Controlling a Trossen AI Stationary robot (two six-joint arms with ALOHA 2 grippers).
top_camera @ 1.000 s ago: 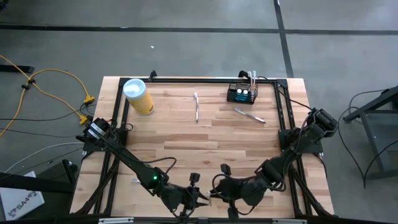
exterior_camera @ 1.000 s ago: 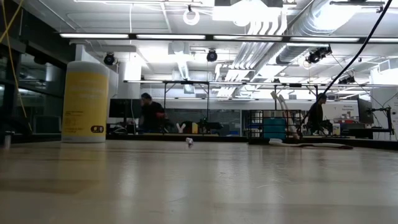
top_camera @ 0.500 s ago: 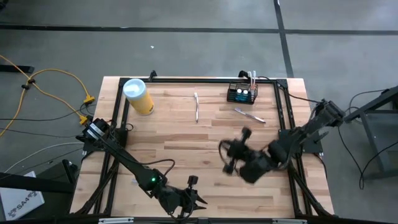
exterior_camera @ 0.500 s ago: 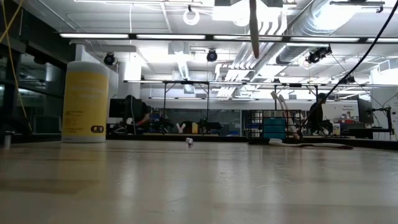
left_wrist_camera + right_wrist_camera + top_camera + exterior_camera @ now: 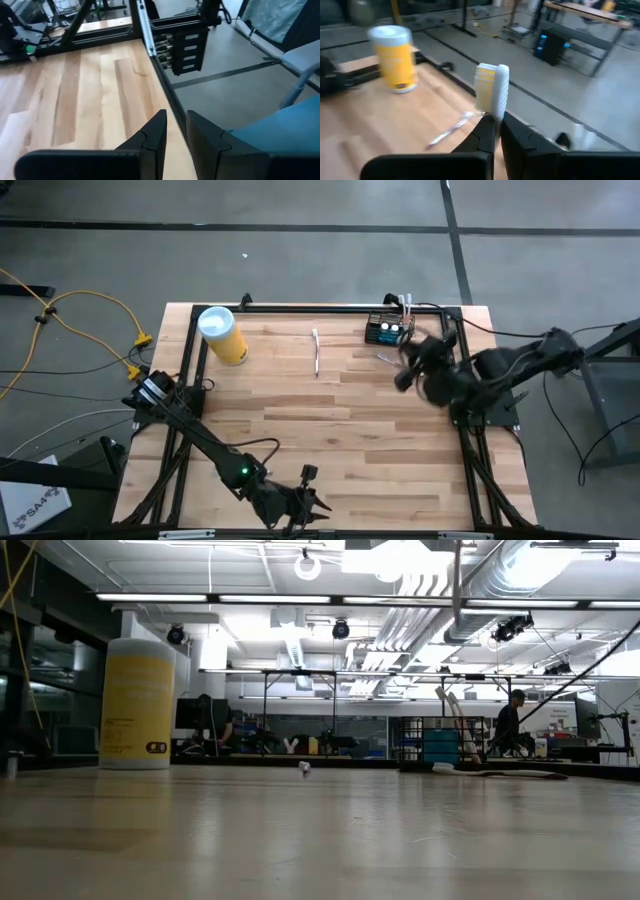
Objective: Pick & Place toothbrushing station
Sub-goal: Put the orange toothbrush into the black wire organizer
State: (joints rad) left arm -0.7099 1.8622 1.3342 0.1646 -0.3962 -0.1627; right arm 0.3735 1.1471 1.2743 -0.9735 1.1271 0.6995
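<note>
- The toothbrushing station, a small black wire-mesh rectangular basket (image 5: pixel 389 330), stands near the far right corner of the light wooden table (image 5: pixel 330 420), with white-handled items sticking up from it.
- The right gripper (image 5: pixel 496 112) hangs above the table just beside the basket, its dark fingers clamped on a white toothbrush with yellow-and-white bristles (image 5: pixel 490 90), head pointing up.
- A pale slender toothbrush (image 5: pixel 316 352) lies flat on the wood, left of the basket and well apart from it.
- A yellow cylindrical canister with a white lid (image 5: pixel 222 333) stands upright near the far left corner.
- The left gripper (image 5: pixel 172 131) waits at the table's near edge, its jaws slightly apart, holding nothing.
</note>
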